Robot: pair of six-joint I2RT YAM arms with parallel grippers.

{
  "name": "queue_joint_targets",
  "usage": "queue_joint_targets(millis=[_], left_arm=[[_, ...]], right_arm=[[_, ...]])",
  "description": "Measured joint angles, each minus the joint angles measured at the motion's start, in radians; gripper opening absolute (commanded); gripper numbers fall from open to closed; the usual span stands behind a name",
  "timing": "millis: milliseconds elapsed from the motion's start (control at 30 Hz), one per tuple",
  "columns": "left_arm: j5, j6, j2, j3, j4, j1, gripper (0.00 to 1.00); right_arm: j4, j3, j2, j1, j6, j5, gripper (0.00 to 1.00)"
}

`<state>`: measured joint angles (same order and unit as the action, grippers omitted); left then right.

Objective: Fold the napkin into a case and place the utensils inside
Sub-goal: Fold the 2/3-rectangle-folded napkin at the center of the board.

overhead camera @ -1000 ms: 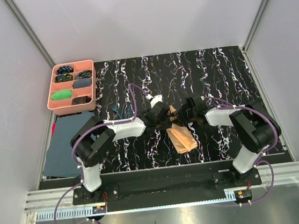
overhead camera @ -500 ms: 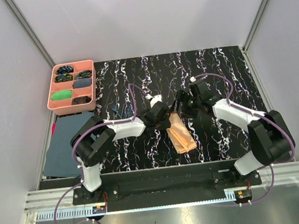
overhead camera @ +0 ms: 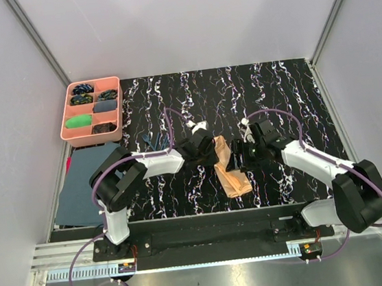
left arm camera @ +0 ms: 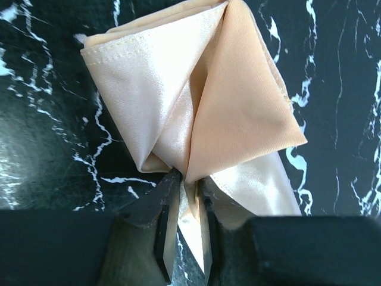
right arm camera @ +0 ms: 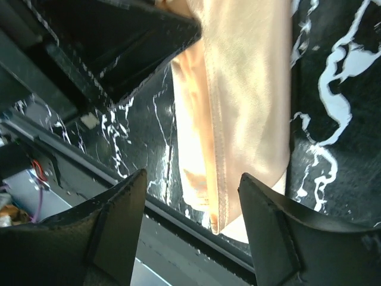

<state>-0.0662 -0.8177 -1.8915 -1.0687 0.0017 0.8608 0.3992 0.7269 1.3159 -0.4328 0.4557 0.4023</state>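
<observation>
Left gripper (left arm camera: 187,186) pinches the folded napkin (left arm camera: 196,101); right gripper (right arm camera: 193,179) stands open over it.

One peach napkin (overhead camera: 232,176), one pink tray (overhead camera: 87,139) with six compartments, one blue-grey cloth (overhead camera: 82,186); the dark blue utensils (overhead camera: 151,143) look like two, perhaps three.

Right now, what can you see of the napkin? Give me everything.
The napkin is shiny peach-orange satin-like fabric with stitched hems, folded into a narrow layered strip on the black marbled table. At the left gripper it fans into overlapping triangular flaps; that gripper pinches a fold. The right gripper hangs open over it, not gripping.
</observation>
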Motion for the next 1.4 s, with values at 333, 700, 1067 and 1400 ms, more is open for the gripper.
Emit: queue_joint_targets(millis=[333, 700, 1067, 1400], left_arm=[[0.105, -0.034, 0.000, 0.000, -0.011, -0.035, 0.19], [0.164, -0.045, 0.000, 0.000, -0.022, -0.058, 0.17], [0.175, -0.046, 0.000, 0.004, -0.020, -0.059, 0.17], [0.180, -0.039, 0.000, 0.006, -0.021, -0.061, 0.39]], right_arm=[[0.153, 0.070, 0.003, -0.154, -0.011, -0.169, 0.58], [0.205, 0.124, 0.148, -0.292, -0.004, -0.360, 0.58], [0.222, 0.167, 0.238, -0.396, 0.009, -0.509, 0.49], [0.246, 0.185, 0.278, -0.426, 0.025, -0.600, 0.06]])
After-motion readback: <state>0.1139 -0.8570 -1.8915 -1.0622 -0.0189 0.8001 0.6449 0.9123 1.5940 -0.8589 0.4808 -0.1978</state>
